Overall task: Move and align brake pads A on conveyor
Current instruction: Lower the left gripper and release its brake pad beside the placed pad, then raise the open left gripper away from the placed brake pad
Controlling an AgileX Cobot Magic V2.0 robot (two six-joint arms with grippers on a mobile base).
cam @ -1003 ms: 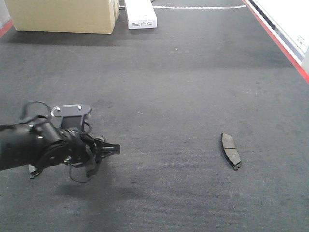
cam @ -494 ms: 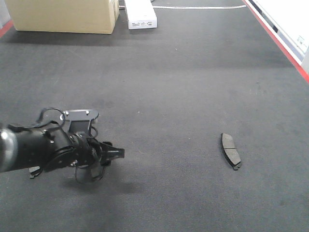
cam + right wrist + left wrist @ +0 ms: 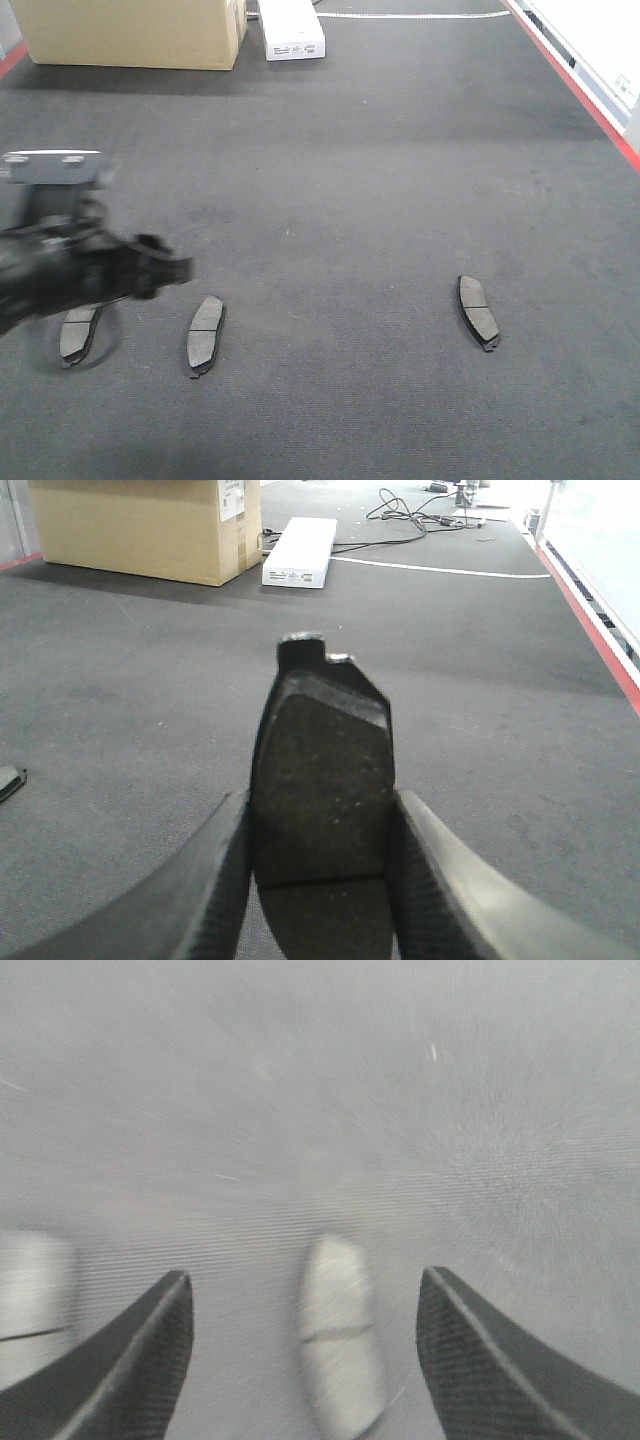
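At the far end of the conveyor (image 3: 360, 170) a tan cardboard box (image 3: 130, 32) stands beside a flat white box (image 3: 291, 28), with a white cable (image 3: 450, 568) trailing behind them and a red frame strip (image 3: 590, 95) running down the right edge. None of that crowds the working area; the dark felt-like belt is open around the pads.

Three brake pads lie flat on the belt, grey faces up, each crossed by a thin centre groove. The left pad (image 3: 78, 331) is partly covered by the blurred left gripper (image 3: 165, 268), which hangs above the belt. The middle pad (image 3: 206, 333) lies just beside it, roughly parallel, and the right pad (image 3: 479, 312) sits well apart, turned at a slight angle.

From the left wrist view the fingers (image 3: 130, 1355) stand wide with nothing between them, the middle pad showing on the belt below the gap.

The right gripper (image 3: 320, 880) has its fingers pressed against both sides of a fourth pad (image 3: 322, 780), held upright, its dark speckled face toward the camera and a groove low across it.
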